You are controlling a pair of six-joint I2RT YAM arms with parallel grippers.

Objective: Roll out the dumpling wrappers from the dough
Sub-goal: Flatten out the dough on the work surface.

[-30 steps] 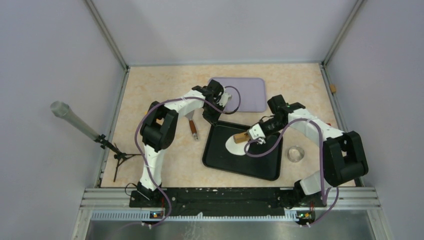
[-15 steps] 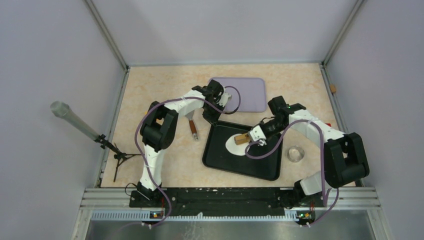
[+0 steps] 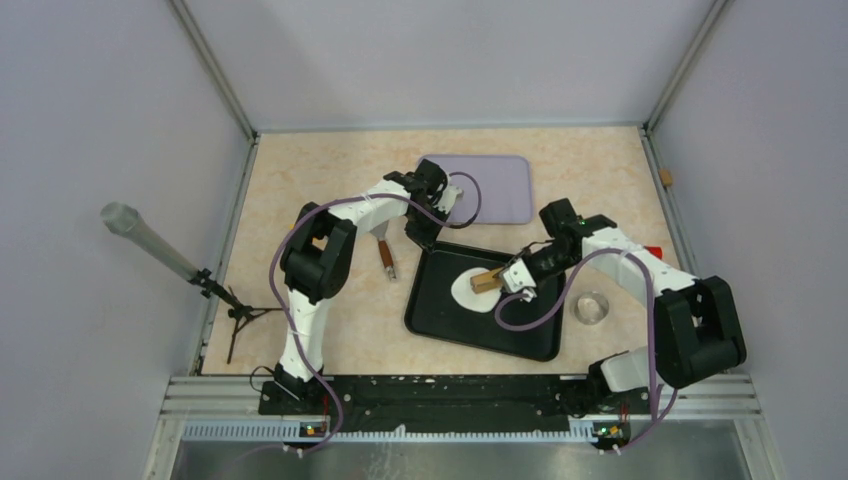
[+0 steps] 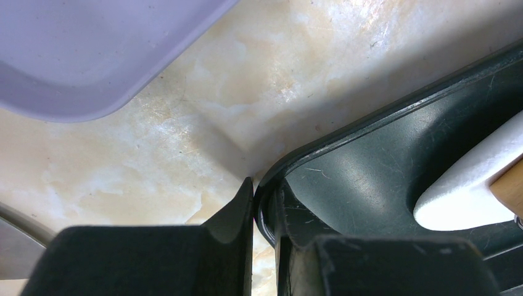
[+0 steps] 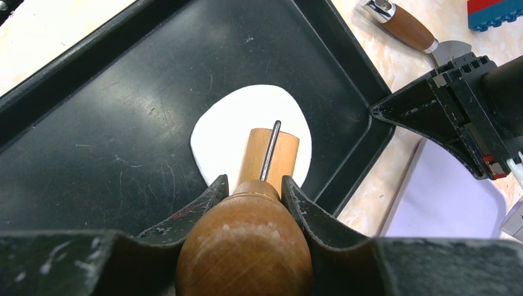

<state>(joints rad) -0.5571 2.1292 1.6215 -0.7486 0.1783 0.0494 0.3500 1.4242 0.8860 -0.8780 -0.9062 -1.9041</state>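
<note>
Pinching black tray (image 5: 123, 123) by its corner rim, left end effector (image 4: 262, 206); right end effector (image 5: 254, 182) clenched on roller (image 5: 282, 154) atop dough (image 5: 228, 120).

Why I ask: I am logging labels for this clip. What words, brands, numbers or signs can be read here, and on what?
None: no view holds text that can be read.
The black tray, purple tray, roller and dough bear no print.
The red and blue block at the edge of the right wrist view shows no lettering; anything finer is too small to tell.
</note>
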